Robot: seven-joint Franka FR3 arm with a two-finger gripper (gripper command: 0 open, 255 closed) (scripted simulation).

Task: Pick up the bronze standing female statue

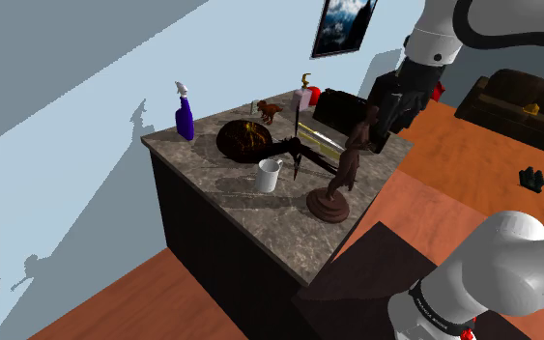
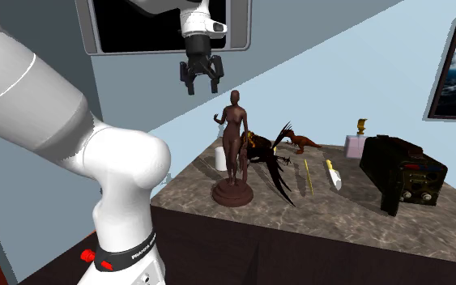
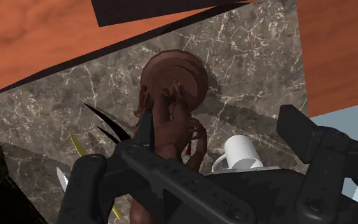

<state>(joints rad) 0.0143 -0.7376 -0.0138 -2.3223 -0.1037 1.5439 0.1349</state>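
The dark brown standing female statue stands upright on its round base near the counter's front edge, and it rises beside the white mug in the shoulder view. My black gripper hangs open above the statue's head, a little toward the second exterior view's left, touching nothing. From the shoulder camera the gripper sits just beyond the statue's head. Looking down from the wrist, the statue and its round base lie below and between my spread fingers.
On the marble counter stand a white mug, a black winged dragon figure, a small brown dinosaur, a black radio-like box, a pink box and a purple spray bottle. A sofa stands beyond.
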